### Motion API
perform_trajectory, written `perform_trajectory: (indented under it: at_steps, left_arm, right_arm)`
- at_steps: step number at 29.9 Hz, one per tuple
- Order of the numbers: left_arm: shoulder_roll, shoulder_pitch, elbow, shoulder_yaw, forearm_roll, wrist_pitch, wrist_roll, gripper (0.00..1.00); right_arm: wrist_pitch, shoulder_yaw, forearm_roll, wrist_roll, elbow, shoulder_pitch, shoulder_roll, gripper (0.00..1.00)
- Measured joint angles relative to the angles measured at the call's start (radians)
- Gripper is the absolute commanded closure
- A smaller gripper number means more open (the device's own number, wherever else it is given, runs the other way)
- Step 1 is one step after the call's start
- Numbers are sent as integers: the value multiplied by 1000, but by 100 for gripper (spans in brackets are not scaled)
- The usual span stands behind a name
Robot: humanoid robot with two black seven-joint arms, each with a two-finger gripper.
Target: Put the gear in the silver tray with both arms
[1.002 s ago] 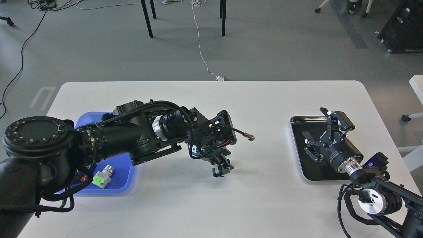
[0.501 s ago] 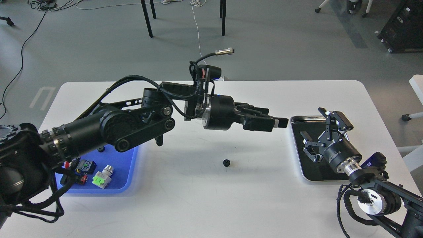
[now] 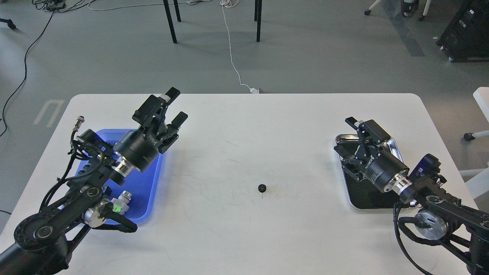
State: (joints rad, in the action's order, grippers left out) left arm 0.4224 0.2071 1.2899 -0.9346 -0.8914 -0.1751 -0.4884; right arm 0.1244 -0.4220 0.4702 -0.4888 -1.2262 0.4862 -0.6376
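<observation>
Left arm [image 3: 126, 156] pulled back over blue tray [image 3: 147, 183], fingers apart, gear [image 3: 262, 187] alone mid-table, right fingers [image 3: 353, 123] apart above silver tray [image 3: 393, 143]

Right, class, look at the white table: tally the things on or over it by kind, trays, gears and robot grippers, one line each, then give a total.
Trays: 2, the blue tray and the silver tray
Gears: 1, the black gear on the bare table
Grippers: 2, the left gripper and the right gripper, both open
Total: 5
</observation>
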Motion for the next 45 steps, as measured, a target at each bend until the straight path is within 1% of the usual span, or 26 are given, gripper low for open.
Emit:
perform_trajectory:
  at_steps: [2, 4, 9, 13, 17, 21, 24, 30, 34, 39, 43, 45]
  left_arm:
    - [-1, -56, 0, -56, 7, -4, 0, 2]
    - [-4, -84, 0, -95, 24, -7, 0, 2]
    - [-31, -106, 0, -155, 102, -21, 0, 2]
    - [-39, -107, 0, -169, 123, -24, 0, 2]
    - [-44, -107, 0, -169, 124, -24, 0, 2]
    - [-52, -108, 1, -169, 125, -24, 0, 2]
    - [-56, -114, 2, -170, 125, -24, 0, 2]
    - [-59, -120, 2, -172, 123, -24, 0, 2]
    - [-60, -125, 5, -173, 122, -24, 0, 2]
    - [-61, -126, 6, -173, 122, -24, 0, 2]
    - [-74, -127, 6, -173, 122, -24, 0, 2]
    - [-80, -128, 8, -173, 122, -24, 0, 2]
  right_arm:
    - [0, 104, 55, 0, -5, 100, -27, 1]
    - [0, 212, 117, 0, -7, 209, -43, 1]
    - [-2, 541, 305, 0, -6, 539, -41, 1]
    - [-4, 789, 451, 0, -5, 781, 37, 1]
    - [-21, 958, 564, 0, 5, 932, 157, 1]
    - [-86, 1054, 670, 0, 48, 998, 275, 1]
    - [-142, 1120, 762, 0, 113, 1035, 368, 1]
    - [-161, 1198, 804, 0, 171, 1074, 503, 1]
    - [-162, 1243, 805, 0, 182, 1077, 543, 2]
    - [-184, 1307, 807, 0, 185, 1077, 575, 6]
    - [-219, 1352, 806, 0, 186, 1077, 602, 12]
    - [-233, 1374, 805, 0, 189, 1072, 614, 17]
